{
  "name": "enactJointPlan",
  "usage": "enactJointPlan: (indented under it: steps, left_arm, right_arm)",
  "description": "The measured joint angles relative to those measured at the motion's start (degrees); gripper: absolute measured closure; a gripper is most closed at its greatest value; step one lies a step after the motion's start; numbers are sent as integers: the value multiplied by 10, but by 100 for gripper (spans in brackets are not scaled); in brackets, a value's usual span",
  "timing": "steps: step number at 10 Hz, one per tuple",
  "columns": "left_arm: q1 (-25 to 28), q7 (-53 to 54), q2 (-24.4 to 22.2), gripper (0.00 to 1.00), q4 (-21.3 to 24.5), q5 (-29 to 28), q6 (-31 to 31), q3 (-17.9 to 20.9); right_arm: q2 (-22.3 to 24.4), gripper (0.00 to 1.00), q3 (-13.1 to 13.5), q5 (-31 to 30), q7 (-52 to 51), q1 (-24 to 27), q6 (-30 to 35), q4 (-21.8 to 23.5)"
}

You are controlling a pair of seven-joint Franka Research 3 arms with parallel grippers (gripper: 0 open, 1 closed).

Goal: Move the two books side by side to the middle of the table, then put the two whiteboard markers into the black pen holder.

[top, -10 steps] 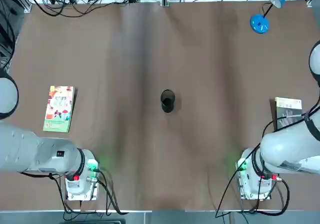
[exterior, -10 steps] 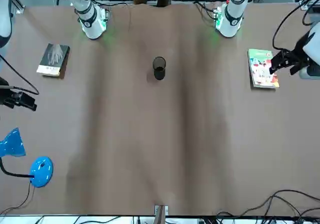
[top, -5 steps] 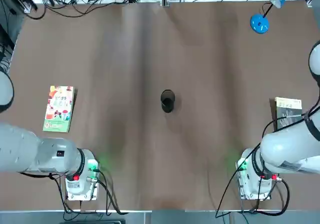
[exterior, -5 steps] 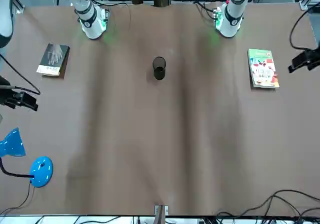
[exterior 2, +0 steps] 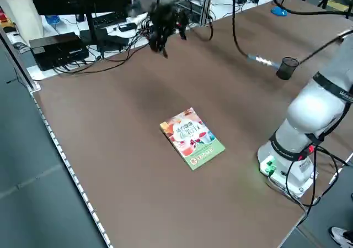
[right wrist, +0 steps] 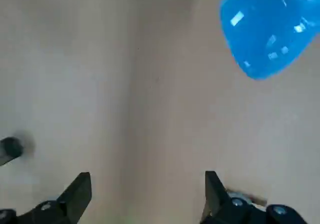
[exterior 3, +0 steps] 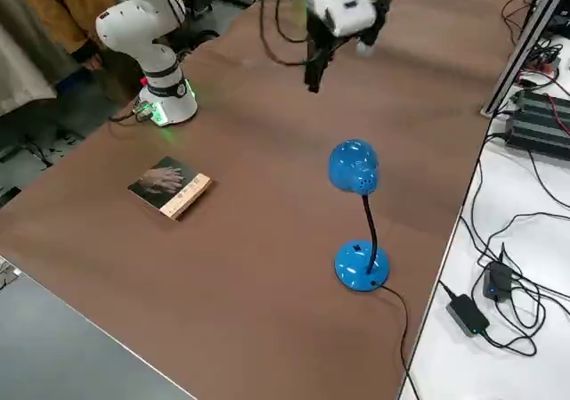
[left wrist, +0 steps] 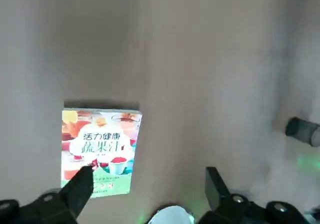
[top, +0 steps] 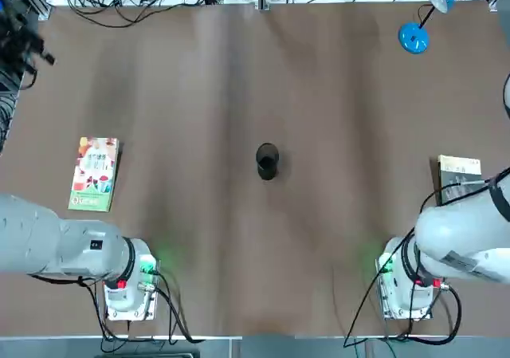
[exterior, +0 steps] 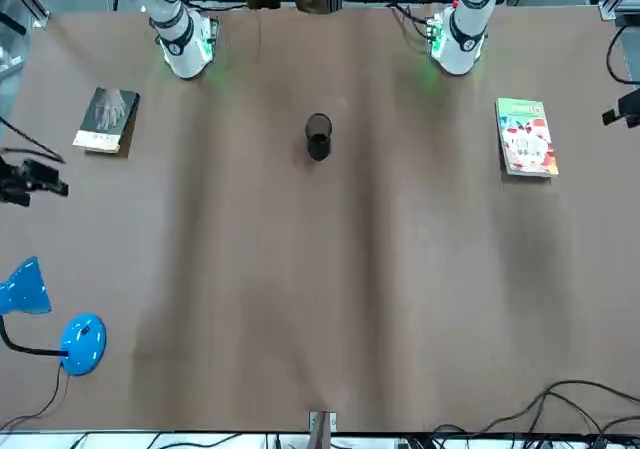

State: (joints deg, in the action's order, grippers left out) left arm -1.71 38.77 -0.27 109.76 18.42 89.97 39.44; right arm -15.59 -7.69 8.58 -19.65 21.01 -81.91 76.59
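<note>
Both grippers are hanging open and empty: the left gripper (left wrist: 147,184) above the colourful book (left wrist: 100,151), the right gripper (right wrist: 147,189) near the blue lamp (right wrist: 267,32). The grey book (exterior: 106,119) is lying on the table's (top: 319,79) right side, the black pen holder (top: 267,160) sitting mid-table.

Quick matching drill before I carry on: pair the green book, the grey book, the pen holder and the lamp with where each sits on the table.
Things:
1. green book
2. grey book
3. pen holder
4. lamp

Places:
A. middle of the table
B. far corner, robot's right side
C. near the left arm's base
D. near the right arm's base

Pairs: 1-C, 2-D, 3-A, 4-B
</note>
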Motion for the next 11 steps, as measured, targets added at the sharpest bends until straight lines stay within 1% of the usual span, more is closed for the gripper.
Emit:
enactJointPlan:
  steps: [1,2,3,4,5,6,7,8,9,10,11]
  left_arm:
    - [3,82,27,0,22,34,3,49]
    - [6,150,64,0,33,71,6,81]
    - [16,210,113,2,35,112,10,94]
    - [29,261,165,3,34,149,16,94]
    - [41,310,219,4,29,178,23,94]
    - [53,354,271,4,18,207,26,92]
    - [78,391,315,4,0,234,26,80]
    - [115,417,348,3,-18,245,26,52]
    - [148,436,371,3,-32,247,25,27]
    - [174,452,387,3,-38,250,24,6]
    - [204,459,396,3,-42,255,23,-24]
  right_arm:
    - [0,0,1,13,-12,37,12,0]
    - [0,0,1,22,-20,69,30,0]
    - [-1,0,1,42,-29,106,53,1]
    - [-4,0,2,65,-40,150,68,6]
    - [-17,0,2,84,-59,194,80,11]
    - [-40,0,3,100,-83,232,91,14]
    - [-68,0,3,112,-110,262,94,15]
    - [-97,0,3,117,-142,287,94,16]
    - [-125,0,3,122,-172,307,93,17]
    - [-156,0,3,128,-201,326,92,18]
    - [-191,0,3,131,-236,344,88,19]
